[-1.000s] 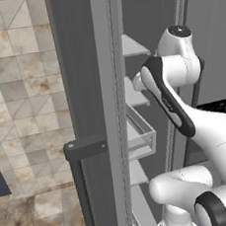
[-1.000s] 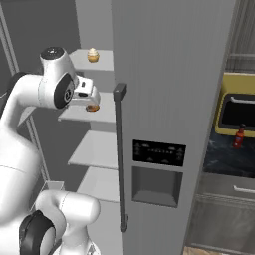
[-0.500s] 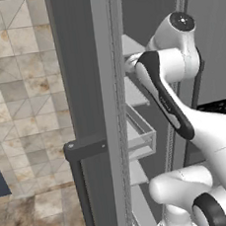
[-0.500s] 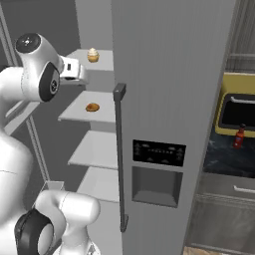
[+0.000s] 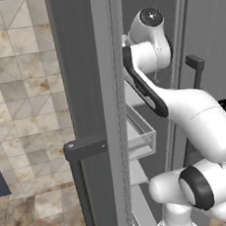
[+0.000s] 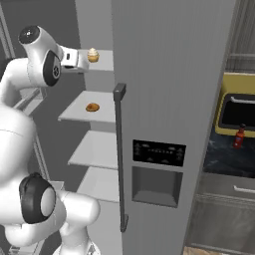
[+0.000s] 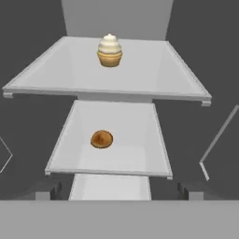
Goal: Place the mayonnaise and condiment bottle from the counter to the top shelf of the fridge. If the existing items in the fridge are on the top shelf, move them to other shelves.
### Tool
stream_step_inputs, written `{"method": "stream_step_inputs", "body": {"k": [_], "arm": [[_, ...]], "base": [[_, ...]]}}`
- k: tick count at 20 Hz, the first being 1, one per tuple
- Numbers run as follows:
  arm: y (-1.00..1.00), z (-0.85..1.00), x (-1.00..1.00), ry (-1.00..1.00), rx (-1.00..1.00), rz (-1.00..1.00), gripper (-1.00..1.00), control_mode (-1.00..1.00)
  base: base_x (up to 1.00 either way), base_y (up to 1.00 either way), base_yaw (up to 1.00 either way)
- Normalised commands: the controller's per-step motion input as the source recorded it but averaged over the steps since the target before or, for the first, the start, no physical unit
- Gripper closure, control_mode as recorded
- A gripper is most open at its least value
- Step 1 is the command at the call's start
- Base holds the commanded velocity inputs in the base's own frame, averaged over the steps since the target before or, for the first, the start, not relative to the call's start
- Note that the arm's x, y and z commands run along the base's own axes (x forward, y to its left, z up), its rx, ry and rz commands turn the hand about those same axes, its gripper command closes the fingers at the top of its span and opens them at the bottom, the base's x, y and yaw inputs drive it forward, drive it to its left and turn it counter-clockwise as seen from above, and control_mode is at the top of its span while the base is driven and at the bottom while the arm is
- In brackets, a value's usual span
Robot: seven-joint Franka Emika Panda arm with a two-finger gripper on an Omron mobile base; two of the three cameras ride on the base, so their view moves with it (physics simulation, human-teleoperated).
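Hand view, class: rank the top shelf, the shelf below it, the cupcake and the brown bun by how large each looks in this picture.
Largest to smallest:
1. Top shelf
2. Shelf below it
3. Cupcake
4. Brown bun

The cupcake clearly outsizes the bun, and they sit at different distances from the camera.

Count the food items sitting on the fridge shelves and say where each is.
2: a cupcake on the top shelf, and a bun on the shelf below. Lower shelves are partly hidden.

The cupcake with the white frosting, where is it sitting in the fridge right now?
The cupcake stands alone on the top shelf, toward the back and near the middle in the hand view, one shelf above the brown bun.
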Motion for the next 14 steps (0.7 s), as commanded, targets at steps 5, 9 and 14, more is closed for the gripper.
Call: {"method": "stream_step_inputs", "body": {"k": [5,9,14], "arm": [[0.0,0.0,0.95,0.0,0.0,-0.09,-1.0,-1.0],[0.0,0.0,0.85,0.01,0.0,-0.04,-1.0,-1.0],[0.0,-0.01,0.58,0.01,0.0,0.0,-1.0,-1.0]], "base": [[0.0,0.0,0.0],[0.0,0.0,0.0],[0.0,0.0,0.0]]}}
